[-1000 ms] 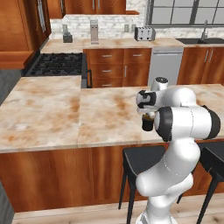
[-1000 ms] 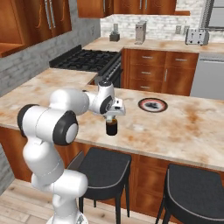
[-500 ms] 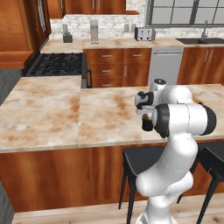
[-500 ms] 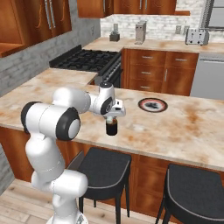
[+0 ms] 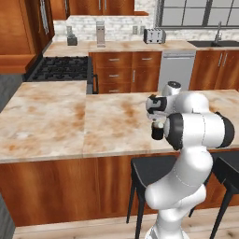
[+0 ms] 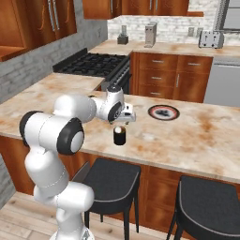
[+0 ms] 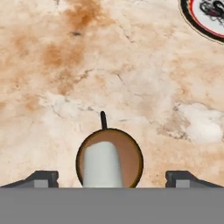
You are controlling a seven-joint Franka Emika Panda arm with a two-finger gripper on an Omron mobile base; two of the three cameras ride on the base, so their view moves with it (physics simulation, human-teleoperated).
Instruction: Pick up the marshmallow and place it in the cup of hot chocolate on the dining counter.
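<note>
One marshmallow [image 7: 101, 164]: white, standing in the brown drink, free of the fingers.
Cup of hot chocolate [image 6: 120, 135]: black mug on the dining counter [image 6: 197, 136], near its front edge.
Gripper [image 7: 112, 178]: directly above the mug, fingertips spread wide, holding nothing.
Plate [image 6: 163, 112]: right of the mug, farther back.

reddish wood cabinets [image 5: 133, 70], black stove [image 5: 63, 68], grey brick wall [image 6: 28, 75]
</note>
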